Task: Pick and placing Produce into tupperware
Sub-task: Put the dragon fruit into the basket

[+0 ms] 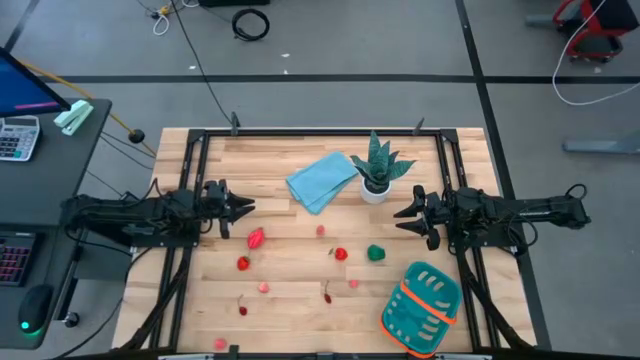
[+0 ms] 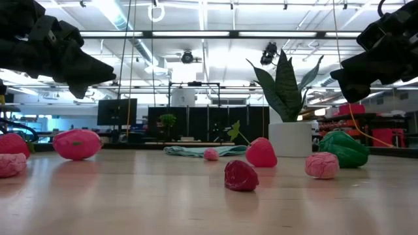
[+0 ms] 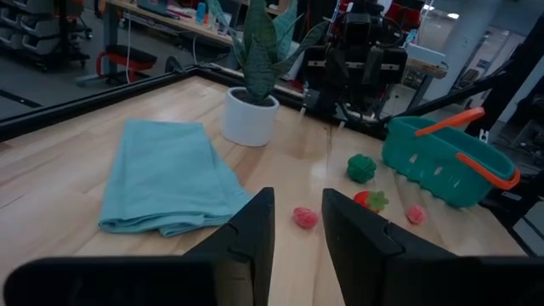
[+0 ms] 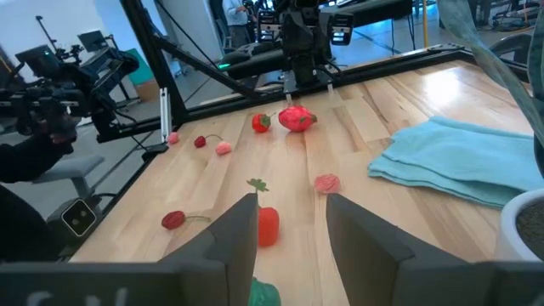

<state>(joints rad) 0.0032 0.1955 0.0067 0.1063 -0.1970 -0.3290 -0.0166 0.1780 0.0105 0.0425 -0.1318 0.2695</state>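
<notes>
The produce is scattered over the table's middle and near part. It includes a large red-pink piece [image 1: 256,238], a small red piece [image 1: 243,263], a pink bit [image 1: 321,230], a red piece [image 1: 341,254] and a round green piece [image 1: 376,253], all lying on the wood. The teal tupperware [image 1: 422,308] with its orange band sits near the near right corner. My left gripper [image 1: 245,208] [image 3: 297,200] hovers open at the left, above the table. My right gripper [image 1: 403,213] [image 4: 291,202] hovers open at the right, beyond the green piece.
A light blue folded cloth [image 1: 322,180] lies at the table's far middle. A spiky potted plant [image 1: 378,168] in a white pot stands beside it, close to my right gripper. More small red and pink bits [image 1: 242,309] lie toward the near left edge.
</notes>
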